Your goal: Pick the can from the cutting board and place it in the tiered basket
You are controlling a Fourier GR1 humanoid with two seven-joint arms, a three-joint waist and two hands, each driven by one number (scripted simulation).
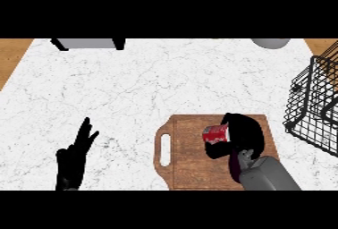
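Down low on my left side, my left hand rests on the white counter with its fingers straight and pointing up, holding nothing. On my right side, my grey arm comes in from the bottom edge, and my right hand is over the brown cutting board. The fingers of that hand are curled around the red can, so the can is in my grip. The can is tipped on its side, with its red end poking out to the left of my fingers. It is over the top part of the board, near the middle. I cannot tell if it touches the wood or not. The board has a long handle hole on its left edge. Further away, on my right, the black wire tiered basket stands at the counter's edge, apart from the board. At the far edge sits a grey thing with black legs, and a round grey thing is far off to the right.
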